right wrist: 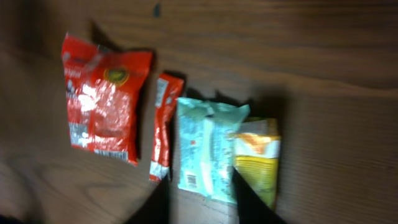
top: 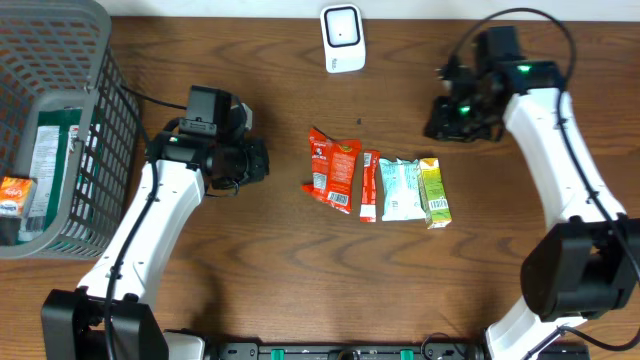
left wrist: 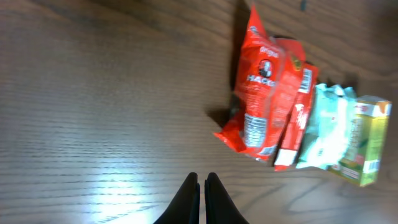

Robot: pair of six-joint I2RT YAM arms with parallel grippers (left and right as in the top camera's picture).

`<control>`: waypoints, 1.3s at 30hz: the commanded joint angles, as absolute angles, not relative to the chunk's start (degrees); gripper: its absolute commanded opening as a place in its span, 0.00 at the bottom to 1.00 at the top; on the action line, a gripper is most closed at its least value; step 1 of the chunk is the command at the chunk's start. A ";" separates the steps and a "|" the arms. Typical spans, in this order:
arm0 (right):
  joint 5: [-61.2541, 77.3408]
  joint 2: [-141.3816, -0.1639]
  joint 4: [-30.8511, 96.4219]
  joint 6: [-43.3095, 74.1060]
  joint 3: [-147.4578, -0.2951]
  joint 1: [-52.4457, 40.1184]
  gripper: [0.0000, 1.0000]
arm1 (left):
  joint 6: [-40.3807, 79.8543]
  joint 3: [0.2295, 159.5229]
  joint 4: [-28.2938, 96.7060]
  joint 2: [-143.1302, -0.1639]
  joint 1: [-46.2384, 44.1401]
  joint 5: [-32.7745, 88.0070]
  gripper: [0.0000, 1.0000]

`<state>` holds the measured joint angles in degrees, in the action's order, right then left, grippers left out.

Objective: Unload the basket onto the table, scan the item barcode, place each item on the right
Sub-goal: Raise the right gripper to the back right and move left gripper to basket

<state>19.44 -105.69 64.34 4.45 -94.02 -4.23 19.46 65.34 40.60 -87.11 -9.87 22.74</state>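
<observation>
Packets for scanning lie in a row mid-table: a wide red packet (top: 332,168), a slim red stick (top: 369,186), a pale teal pack (top: 402,189) and a green-yellow carton (top: 434,192). The white scanner (top: 342,38) stands at the far edge of the table (top: 300,290), well apart from them.

To my eye, no item has been picked up yet. A good pick would take one packet by an edge, leaving its barcode uncovered to face the scanner.

The left claw (left wrist: 202,177) is pinched closed on nothing, beside the red packet. The right claw (right wrist: 200,182) hangs beyond the teal pack, fingers spread and empty.
</observation>
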 commanded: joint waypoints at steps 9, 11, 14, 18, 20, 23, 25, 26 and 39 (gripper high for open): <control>14.85 -105.32 64.27 2.74 -94.26 8.29 0.99 | 21.28 92.47 61.01 -85.71 -9.80 -2.04 0.11; 14.83 -105.32 64.27 2.70 -94.28 8.49 0.99 | 21.28 97.71 63.44 -85.71 -8.56 -6.11 0.11; 14.83 -105.32 64.27 2.70 -94.28 8.49 0.99 | 21.74 103.42 64.66 -85.71 -4.99 -10.52 0.15; 14.83 -105.32 64.25 2.70 -94.28 8.49 0.99 | 21.96 105.32 62.43 -85.71 1.96 -16.03 0.17; 14.83 -105.32 64.27 2.70 -94.28 8.49 0.99 | 21.96 105.23 61.76 -86.06 5.54 -18.63 0.30; 14.83 -105.32 64.25 2.70 -94.28 8.49 0.99 | 21.93 105.23 61.36 -86.87 11.20 -20.88 0.52; 14.83 -105.32 64.25 2.70 -94.28 8.47 0.99 | 21.91 105.23 61.41 -87.46 14.74 -20.88 0.53; 14.83 -105.32 64.25 2.70 -94.28 8.47 0.99 | 21.89 105.23 61.45 -87.83 16.47 -20.86 0.54; 14.83 -105.32 64.25 2.70 -94.28 8.47 0.99 | 15.57 105.16 60.49 -101.34 30.30 -20.84 0.54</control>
